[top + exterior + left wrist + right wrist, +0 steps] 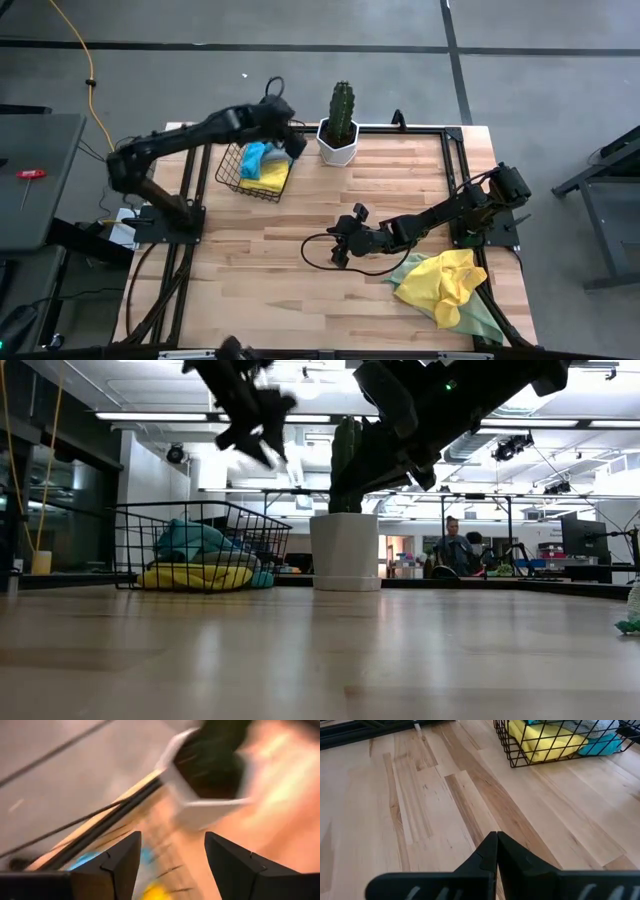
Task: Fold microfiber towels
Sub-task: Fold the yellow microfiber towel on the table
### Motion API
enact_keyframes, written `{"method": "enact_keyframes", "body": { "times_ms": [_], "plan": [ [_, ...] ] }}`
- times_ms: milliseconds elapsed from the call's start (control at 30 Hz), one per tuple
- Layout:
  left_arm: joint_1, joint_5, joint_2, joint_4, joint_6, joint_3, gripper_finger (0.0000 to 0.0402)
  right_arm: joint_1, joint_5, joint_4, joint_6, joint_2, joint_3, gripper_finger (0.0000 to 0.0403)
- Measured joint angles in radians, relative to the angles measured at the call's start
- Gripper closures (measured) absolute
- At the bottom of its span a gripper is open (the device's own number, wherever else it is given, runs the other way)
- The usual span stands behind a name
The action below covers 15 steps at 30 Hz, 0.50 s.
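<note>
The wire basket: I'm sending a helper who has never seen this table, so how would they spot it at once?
Find the white pot with the cactus at the table's far edge. The wire basket stands just beside it, under the left gripper. It is the only black mesh container there, holding folded yellow and turquoise towels, unlike the loose towels heaped at the near right corner.

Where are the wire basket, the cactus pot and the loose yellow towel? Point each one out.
wire basket [232, 176]: high view, on its left wire wall.
cactus pot [338, 149]: high view, on the white pot's front wall.
loose yellow towel [444, 280]: high view, on the middle of the crumpled cloth.
</note>
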Motion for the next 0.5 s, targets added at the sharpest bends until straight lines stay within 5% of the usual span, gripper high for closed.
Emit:
{"method": "enact_keyframes", "body": {
  "times_ms": [267, 500],
  "plan": [
    [-0.273, 0.158, -0.252, 0.706, 0.063, -0.474, 0.0208, 0.000, 0.000, 0.000, 0.002, 0.000, 0.000, 0.0403],
    [-0.581, 0.199, -0.453, 1.330, 0.098, -0.870, 0.0215, 0.000, 0.000, 0.021, 0.001, 0.000, 0.000, 0.0403]
  ]
}}
